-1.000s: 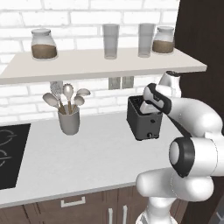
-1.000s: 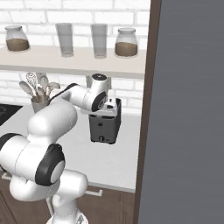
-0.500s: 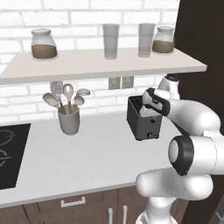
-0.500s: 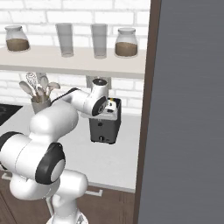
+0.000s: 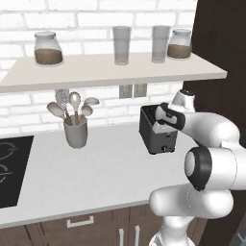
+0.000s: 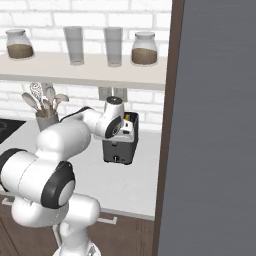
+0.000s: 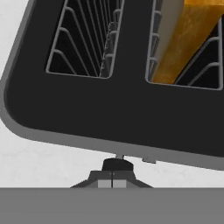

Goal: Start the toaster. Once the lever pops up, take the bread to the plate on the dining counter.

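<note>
Since a second ago, the claw (image 7: 112, 183) has been lowered, pressed together, over the toaster (image 5: 156, 130) front edge. Its bread (image 7: 186, 41) is judged light and crumbly, best pinched by the upper crust.

the white arm rises from the base, bends at a dark elbow joint and reaches forward and down; the wrist folds over so the hand points downward; the gripper (image 7: 112, 180) has its two dark fingertips pressed together with no gap between them; in the base views the hand (image 5: 168, 116) looks low and tucked, its fingers apparently hidden behind the wrist
</note>
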Controlling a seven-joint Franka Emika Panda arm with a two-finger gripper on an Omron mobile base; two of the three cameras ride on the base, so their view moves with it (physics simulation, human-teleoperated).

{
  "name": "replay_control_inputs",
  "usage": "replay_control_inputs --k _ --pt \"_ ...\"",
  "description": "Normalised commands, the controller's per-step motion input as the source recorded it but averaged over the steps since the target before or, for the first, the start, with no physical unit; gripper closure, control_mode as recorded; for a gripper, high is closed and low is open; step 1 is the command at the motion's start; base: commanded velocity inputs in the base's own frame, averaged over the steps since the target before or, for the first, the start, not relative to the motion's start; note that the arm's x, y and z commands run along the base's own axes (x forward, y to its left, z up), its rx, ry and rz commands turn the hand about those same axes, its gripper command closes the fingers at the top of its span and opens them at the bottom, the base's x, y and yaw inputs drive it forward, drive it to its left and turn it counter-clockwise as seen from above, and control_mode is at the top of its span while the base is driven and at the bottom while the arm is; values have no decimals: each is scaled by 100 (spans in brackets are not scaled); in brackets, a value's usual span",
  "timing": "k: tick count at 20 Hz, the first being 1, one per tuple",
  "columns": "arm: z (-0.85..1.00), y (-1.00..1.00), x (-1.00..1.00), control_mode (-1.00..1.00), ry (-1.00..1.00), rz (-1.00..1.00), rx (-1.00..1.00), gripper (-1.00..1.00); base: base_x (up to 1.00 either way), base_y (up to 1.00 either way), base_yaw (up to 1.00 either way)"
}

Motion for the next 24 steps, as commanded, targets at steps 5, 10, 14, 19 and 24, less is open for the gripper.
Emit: replay_control_inputs --k 5,10,14,19,24 --pt "-26 0 0 -100 0 0 0 100 0 0 0" --pt "-38 0 -11 -100 0 0 0 100 0 0 0" --pt "-60 -2 -21 -100 0 0 0 100 0 0 0" --pt "-58 0 0 -100 0 0 0 100 0 0 0" --pt "-81 0 -4 -100 0 0 0 100 0 0 0"
